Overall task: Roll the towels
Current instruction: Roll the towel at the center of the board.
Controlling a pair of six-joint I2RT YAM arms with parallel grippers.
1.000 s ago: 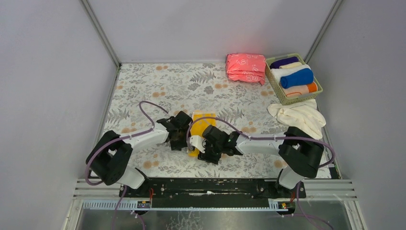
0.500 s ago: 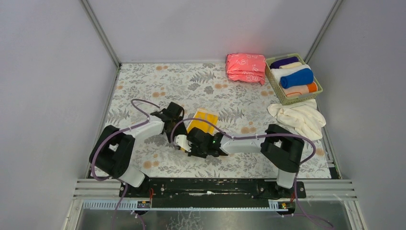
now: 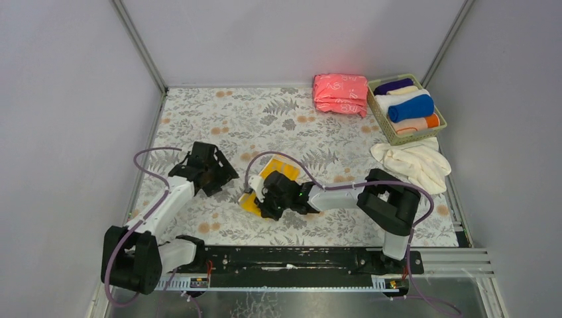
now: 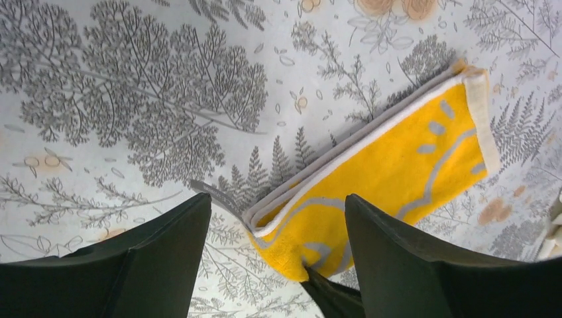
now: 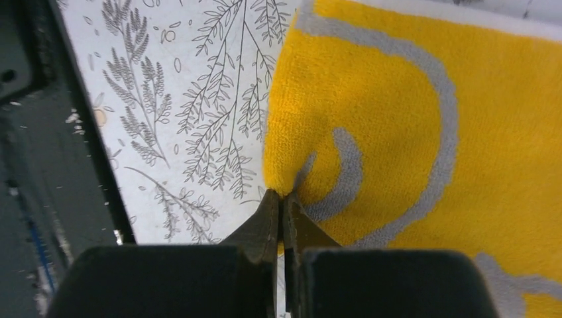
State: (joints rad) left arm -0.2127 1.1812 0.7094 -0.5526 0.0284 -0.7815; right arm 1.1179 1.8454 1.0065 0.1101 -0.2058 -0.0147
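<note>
Pinching near corner of yellow towel (image 5: 411, 119): right claw (image 5: 281, 199), clamped; left claw (image 4: 278, 199) gaping, empty, left of towel.

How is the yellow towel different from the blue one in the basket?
The yellow terry towel lies folded flat; the royal blue towel sits rolled in the green basket. Yellow has a pale print; blue is plain. The right claw pinches the yellow one; no claw touches blue. Both are soft cloth.
</note>
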